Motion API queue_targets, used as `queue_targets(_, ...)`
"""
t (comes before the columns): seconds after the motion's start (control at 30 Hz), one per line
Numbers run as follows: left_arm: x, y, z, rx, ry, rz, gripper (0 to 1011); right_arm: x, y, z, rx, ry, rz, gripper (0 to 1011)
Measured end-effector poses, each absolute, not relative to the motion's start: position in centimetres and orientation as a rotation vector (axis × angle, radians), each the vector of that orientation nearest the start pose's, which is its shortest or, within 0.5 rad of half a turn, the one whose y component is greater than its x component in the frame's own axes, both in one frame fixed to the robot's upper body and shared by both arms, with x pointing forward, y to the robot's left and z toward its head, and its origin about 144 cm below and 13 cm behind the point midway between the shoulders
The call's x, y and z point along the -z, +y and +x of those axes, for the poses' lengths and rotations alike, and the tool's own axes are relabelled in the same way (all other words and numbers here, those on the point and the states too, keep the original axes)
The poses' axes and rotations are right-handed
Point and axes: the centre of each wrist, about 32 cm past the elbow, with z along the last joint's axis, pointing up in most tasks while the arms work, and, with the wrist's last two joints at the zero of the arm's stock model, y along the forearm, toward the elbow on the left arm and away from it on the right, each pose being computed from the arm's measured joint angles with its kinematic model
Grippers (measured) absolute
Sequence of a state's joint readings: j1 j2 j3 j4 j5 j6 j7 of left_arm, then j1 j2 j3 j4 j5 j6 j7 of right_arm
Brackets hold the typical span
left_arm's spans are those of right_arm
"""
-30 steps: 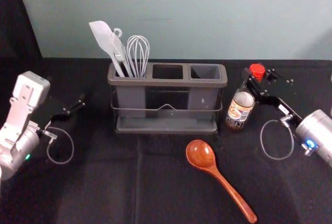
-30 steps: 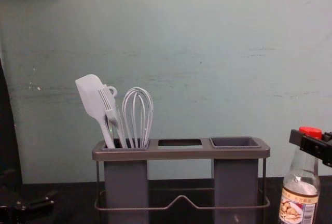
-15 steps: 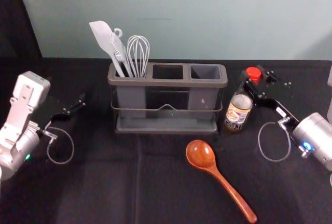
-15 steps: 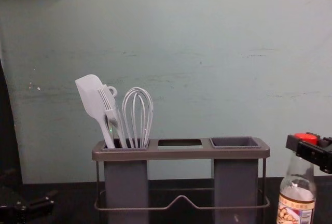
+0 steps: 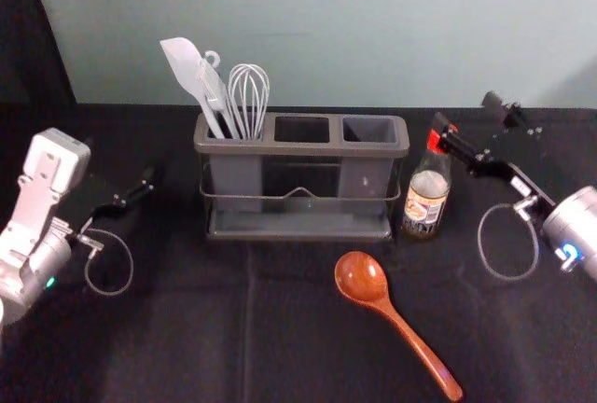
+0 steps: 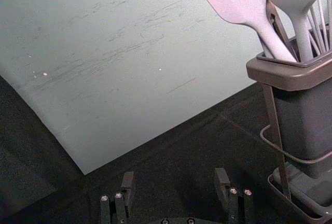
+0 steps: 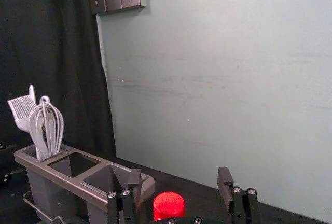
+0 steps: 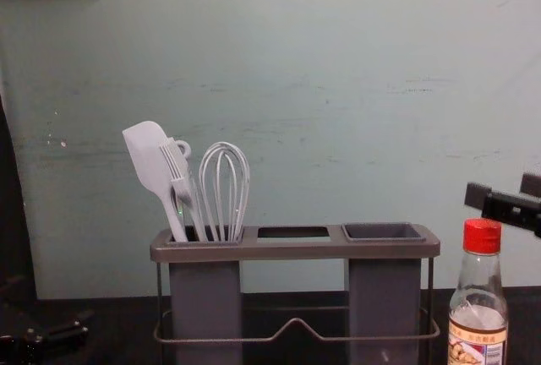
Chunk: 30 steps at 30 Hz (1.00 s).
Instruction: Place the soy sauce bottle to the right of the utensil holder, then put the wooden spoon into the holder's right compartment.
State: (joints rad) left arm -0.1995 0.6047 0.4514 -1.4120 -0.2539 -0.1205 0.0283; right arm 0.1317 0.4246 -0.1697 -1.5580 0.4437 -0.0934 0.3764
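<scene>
Upright at the right end of the grey utensil holder (image 5: 301, 149) stands the soy sauce bottle (image 5: 425, 203), red-capped. Over it my right gripper (image 5: 468, 116) is open; in the chest view the right gripper (image 8: 504, 191) is above the red cap (image 8: 482, 236), apart from it. Between and below the spread fingers of the right gripper (image 7: 180, 181), the cap (image 7: 168, 205) shows in its wrist view. The wooden spoon (image 5: 362, 279) lies in front of the holder, its handle angled towards the front right. Parked at the left is my left gripper (image 5: 132, 196); the left gripper (image 6: 175, 179) is open and empty.
A white spatula (image 5: 187, 67), a brush and a whisk (image 5: 249, 95) stand in the holder's left compartment. Its middle and right compartments (image 5: 369, 130) have nothing in them. A pale wall (image 5: 373, 30) rises behind the black-covered table (image 5: 168, 328).
The bottle has shifted slightly left, towards the holder. My right gripper has let go of its top, opened wider and risen above the cap. The left arm has stayed still.
</scene>
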Motion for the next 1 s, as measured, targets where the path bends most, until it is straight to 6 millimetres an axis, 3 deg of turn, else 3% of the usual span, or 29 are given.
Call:
queue_targets(0.13, -114.0, 31.0, 48.9, -1.248, -0.285, 0.304, 1000, -120.5, -29.6, 47.6, 1.051, -0.150, 0.064, 1000)
queue_targets(0.4, -114.0, 31.0, 48.9, -1.248, -0.285, 0.304, 1000, -122.1, -26.6, 43.7, 1.035, -0.136, -0.057, 1004)
queue_targets(0.77, -114.0, 31.0, 48.9, -1.248, -0.285, 0.304, 1000, -120.0, -22.0, 41.3, 0.965, 0.037, -0.250, 1004)
queue_targets(1.0, -114.0, 31.0, 48.9, -1.248, -0.285, 0.304, 1000, -118.4, -20.8, 41.4, 0.942, 0.074, -0.303, 1004)
